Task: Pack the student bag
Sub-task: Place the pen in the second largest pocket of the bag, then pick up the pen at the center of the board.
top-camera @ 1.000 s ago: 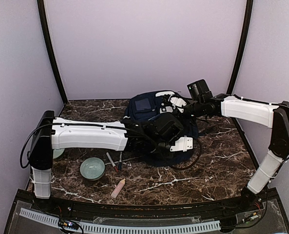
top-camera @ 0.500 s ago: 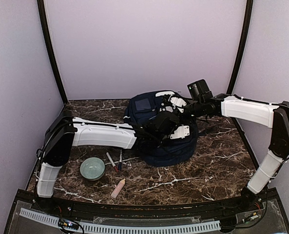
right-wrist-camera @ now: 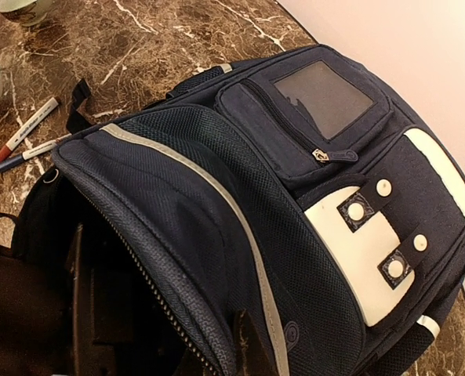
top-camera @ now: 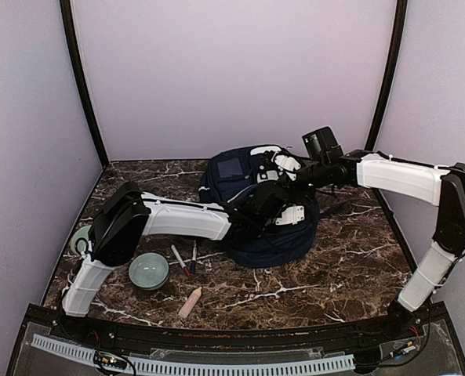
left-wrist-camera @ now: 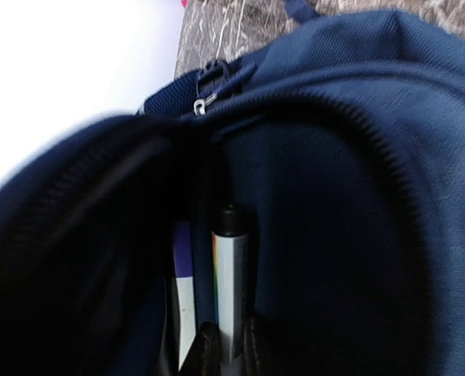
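The student bag (top-camera: 267,244) lay toward 12 o'clock on the marble table (top-camera: 357,258). The right gripper (right-wrist-camera: 226,352) pinched its zip rim. If that rim slipped, the mouth could collapse onto the left gripper (left-wrist-camera: 224,350), which was pinching a marker (left-wrist-camera: 230,274) inside, and snag it

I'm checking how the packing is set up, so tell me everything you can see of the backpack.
The backpack is navy fabric with a grey stripe beside its open zipper, pale patches with snap buttons, and a front pocket with a dark window panel. It lies on the marble table with its main compartment gaping. The right gripper pinches the zipper edge. The left gripper reaches inside, closed on a pen, and what looks like another marker stands beside it.
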`<act>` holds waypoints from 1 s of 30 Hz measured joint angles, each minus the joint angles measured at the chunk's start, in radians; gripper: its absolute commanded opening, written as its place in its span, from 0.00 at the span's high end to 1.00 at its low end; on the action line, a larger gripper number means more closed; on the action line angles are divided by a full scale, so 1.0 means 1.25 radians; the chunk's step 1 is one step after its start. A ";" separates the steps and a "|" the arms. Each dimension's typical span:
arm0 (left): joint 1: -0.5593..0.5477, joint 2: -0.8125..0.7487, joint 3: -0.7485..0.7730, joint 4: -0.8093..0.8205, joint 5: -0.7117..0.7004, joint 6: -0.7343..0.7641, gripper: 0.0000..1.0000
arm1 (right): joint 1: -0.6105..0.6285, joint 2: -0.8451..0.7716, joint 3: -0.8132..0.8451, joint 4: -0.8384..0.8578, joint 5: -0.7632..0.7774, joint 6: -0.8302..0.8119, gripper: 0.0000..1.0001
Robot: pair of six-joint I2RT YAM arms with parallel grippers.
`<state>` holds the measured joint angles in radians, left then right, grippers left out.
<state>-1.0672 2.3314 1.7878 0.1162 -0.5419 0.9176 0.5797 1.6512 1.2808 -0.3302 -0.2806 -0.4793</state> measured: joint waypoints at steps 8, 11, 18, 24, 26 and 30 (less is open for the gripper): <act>0.013 0.029 0.039 0.005 -0.011 0.008 0.96 | 0.000 0.000 0.001 -0.006 0.003 0.005 1.00; 0.021 0.056 0.067 0.006 -0.019 0.014 0.92 | 0.000 0.000 0.002 -0.007 0.003 0.008 1.00; 0.026 0.069 0.083 0.013 -0.025 0.016 0.72 | -0.001 0.000 0.007 -0.013 0.009 0.012 1.00; 0.018 0.067 0.062 0.050 -0.040 0.002 0.57 | -0.001 0.000 0.011 -0.012 0.009 0.012 1.00; 0.014 0.060 0.037 0.083 -0.049 0.014 0.54 | -0.001 0.000 0.011 -0.011 0.009 0.014 1.00; 0.000 0.038 -0.015 0.146 -0.070 0.047 0.51 | -0.001 0.000 0.012 -0.015 0.009 0.014 1.00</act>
<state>-1.0676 2.3783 1.7687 0.2985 -0.6300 0.9764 0.5789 1.6512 1.2957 -0.3489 -0.2687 -0.4614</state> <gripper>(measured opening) 0.475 0.045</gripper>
